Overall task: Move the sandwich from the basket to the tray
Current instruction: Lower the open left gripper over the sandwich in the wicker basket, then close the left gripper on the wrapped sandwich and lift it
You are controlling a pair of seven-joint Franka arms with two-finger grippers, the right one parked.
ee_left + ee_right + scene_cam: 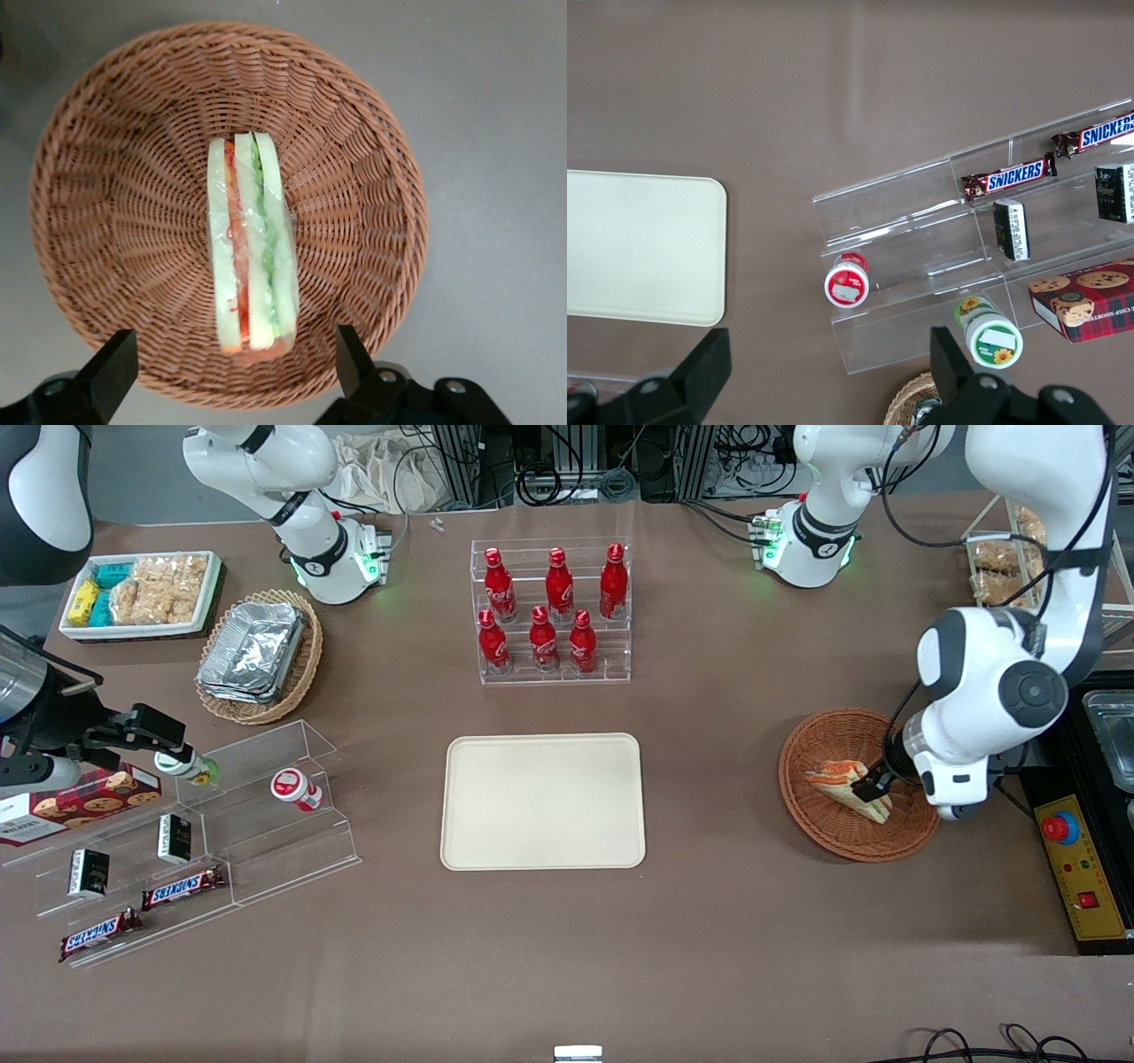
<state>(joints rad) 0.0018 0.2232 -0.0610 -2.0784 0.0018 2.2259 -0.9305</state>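
Note:
The sandwich (840, 781), a clear-wrapped wedge of white bread with orange-red and green layers, lies in the round reddish-brown wicker basket (849, 845) toward the working arm's end of the table. It also shows in the left wrist view (252, 243), lying in the middle of the basket (106, 177). My left gripper (873, 786) hangs over the basket, open and empty, its fingers (117, 359) spread wide on either side of one end of the sandwich without touching it. The cream tray (542, 800) lies bare at the table's middle; it also shows in the right wrist view (642, 248).
A clear rack of red bottles (551, 611) stands farther from the camera than the tray. A tan oval basket of foil containers (257, 657), a white snack bin (142, 595) and a clear stepped shelf with snacks (190, 833) lie toward the parked arm's end. A control box (1081, 872) lies beside the basket.

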